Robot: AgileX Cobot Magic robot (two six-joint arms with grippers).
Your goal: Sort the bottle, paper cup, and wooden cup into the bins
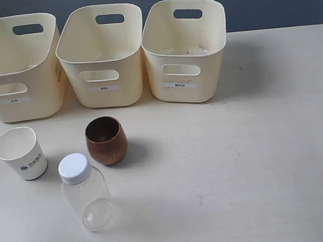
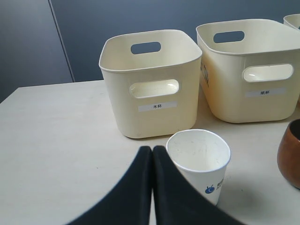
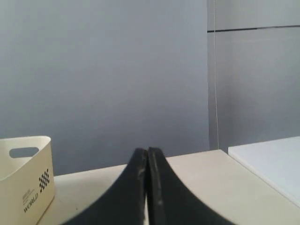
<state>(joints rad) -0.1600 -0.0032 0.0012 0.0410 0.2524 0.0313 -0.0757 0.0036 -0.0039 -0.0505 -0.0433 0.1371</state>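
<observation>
Pale table point(image 1: 256, 145) is carrying everything in your scene, with a dark blue-grey wall behind it.

Bins: you are looking at three cream bins in a row along the far edge, left bin point(image 1: 17, 67), middle bin point(image 1: 102, 55) and right bin point(image 1: 184, 49), each standing just beside its neighbour and showing nothing inside.

Paper cup point(image 1: 20, 153): it is standing upright and open-mouthed, near the front of the left bin.

Wooden cup point(image 1: 106, 140): it is sitting upright, in front of the middle bin and apart from the paper cup.

Bottle point(image 1: 85, 191): it is standing capped, nearest the camera, between the two cups and close to both.

Left gripper point(image 2: 152, 152): your jaws are pressing together, holding nothing; the paper cup point(image 2: 199, 161) is sitting well below the tips, off to one side of them.

Right gripper point(image 3: 146, 154): your jaws are likewise meeting tip to tip and gripping nothing, with only a bin corner point(image 3: 26, 176) showing off to one side.
</observation>
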